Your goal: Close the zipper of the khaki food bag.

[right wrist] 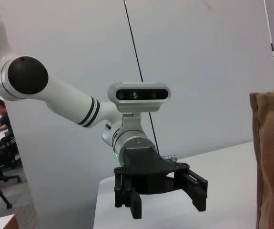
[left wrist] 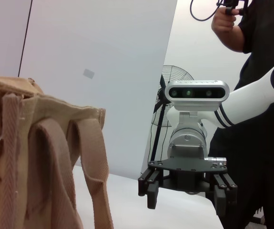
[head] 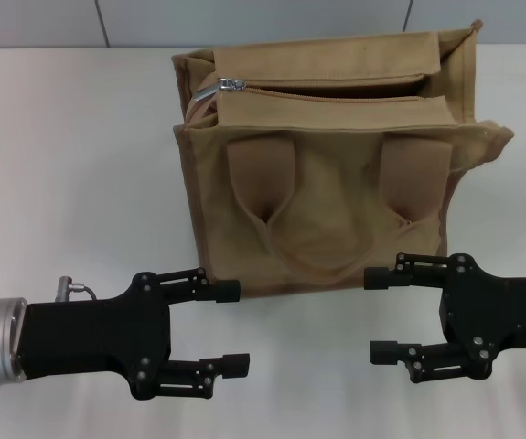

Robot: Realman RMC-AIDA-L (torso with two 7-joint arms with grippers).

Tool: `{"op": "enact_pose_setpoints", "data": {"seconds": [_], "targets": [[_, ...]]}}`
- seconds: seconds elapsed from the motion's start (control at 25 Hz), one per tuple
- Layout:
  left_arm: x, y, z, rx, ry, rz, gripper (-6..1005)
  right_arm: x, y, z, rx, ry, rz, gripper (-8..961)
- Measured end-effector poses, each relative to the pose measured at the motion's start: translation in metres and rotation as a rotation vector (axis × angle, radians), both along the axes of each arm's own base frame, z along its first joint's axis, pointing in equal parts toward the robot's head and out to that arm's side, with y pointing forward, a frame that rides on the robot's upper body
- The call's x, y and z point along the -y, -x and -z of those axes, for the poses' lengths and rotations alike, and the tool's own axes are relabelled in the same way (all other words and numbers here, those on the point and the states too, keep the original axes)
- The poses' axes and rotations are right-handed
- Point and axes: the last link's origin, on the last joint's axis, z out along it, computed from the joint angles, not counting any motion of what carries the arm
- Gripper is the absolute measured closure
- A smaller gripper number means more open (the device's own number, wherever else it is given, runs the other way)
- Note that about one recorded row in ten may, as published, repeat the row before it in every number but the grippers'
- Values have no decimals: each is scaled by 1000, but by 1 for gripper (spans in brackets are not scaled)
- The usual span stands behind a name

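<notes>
Both black claws, left claw (head: 233,327) and right claw (head: 378,315), hang open and empty just short of the boxy tan canvas food bag (head: 331,197) on the white tabletop (head: 70,165), its small silver zipper pull (head: 232,86) at the top's left end, and the soft unsteadied canvas could buckle or slide when that pull gets dragged.

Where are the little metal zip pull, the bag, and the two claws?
Zipper (head: 233,86): head view, silver pull at its left end.
Khaki food bag (head: 336,197): head view, front panel.
Left claw (head: 230,327): head view, between fingertips.
Right claw (head: 378,315): head view, between fingertips.

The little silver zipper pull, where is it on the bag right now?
In the head view the silver pull sits at the left end of the zipper, on top of the khaki food bag, far from both grippers.
</notes>
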Motion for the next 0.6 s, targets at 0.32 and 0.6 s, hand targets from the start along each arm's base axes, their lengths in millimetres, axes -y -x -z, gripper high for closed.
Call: {"op": "enact_pose_setpoints", "data": {"seconds": [0.32, 0.6], "targets": [[2, 2, 1, -1, -4, -5, 202, 0, 2, 2, -7, 11, -3, 176], [7, 16, -4, -20, -43, -67, 201, 0, 2, 2, -8, 11, -3, 183]]}}
